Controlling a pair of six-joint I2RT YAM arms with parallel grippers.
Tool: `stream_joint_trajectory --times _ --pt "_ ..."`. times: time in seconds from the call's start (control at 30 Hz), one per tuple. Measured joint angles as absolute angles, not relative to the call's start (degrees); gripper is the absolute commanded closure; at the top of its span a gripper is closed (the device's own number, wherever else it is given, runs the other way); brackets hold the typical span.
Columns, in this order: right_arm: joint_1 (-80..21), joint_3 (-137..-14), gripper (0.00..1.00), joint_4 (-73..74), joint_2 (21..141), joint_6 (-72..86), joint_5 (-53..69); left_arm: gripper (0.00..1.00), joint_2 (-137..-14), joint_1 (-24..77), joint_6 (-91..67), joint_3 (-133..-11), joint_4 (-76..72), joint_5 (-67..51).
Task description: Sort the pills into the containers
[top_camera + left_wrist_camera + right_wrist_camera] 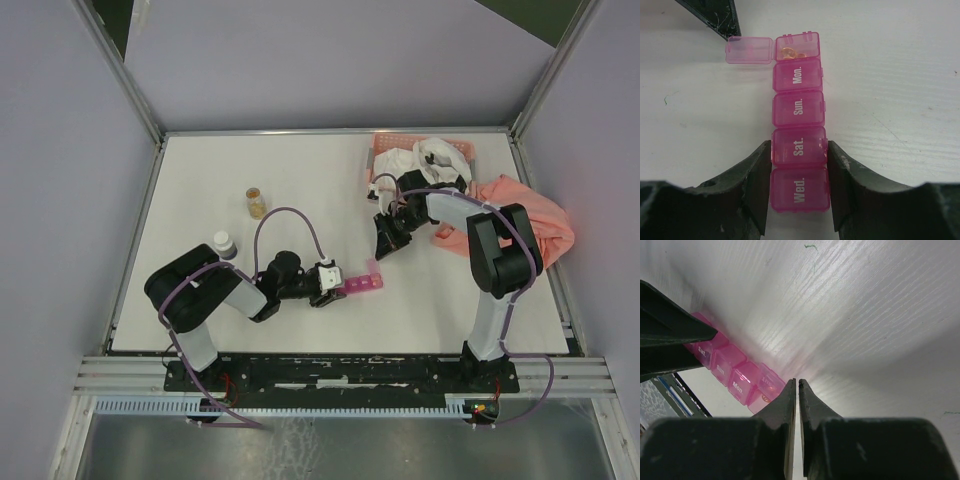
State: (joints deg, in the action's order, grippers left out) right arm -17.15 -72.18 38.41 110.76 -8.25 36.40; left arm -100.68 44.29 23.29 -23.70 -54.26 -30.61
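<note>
The magenta-pink pill organizer [362, 285] lies on the white table. In the left wrist view its compartments [798, 107] read Wed., Sat., Sun., Mon. The far end compartment [797, 47] is open, with its lid [749, 50] flipped to the left and orange pills [789, 52] inside. My left gripper [799, 165] is shut on the organizer at the Sat./Wed. end and also shows in the top view [333, 285]. My right gripper [797, 385] is shut with nothing visible between its jaws. It hovers just beyond the open end [383, 250], and the organizer [732, 372] lies to its left.
A small amber bottle [256, 202] and a white-capped bottle [224, 243] stand left of centre. A salmon basket [420, 150] with white items sits at the back right, with pink cloth [520, 215] beside it. Walls enclose the table.
</note>
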Motion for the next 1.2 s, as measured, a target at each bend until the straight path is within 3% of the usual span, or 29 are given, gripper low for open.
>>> stream_joint_trajectory --times 0.77,1.2 --pt "-17.26 -76.47 0.88 48.4 111.39 -17.93 44.51 0.61 -100.66 44.29 23.29 -24.01 -53.69 -30.7" --pt "-21.8 -79.7 0.88 56.36 111.39 -25.41 40.95 0.62 -100.4 44.38 23.29 -24.27 -52.84 -30.61"
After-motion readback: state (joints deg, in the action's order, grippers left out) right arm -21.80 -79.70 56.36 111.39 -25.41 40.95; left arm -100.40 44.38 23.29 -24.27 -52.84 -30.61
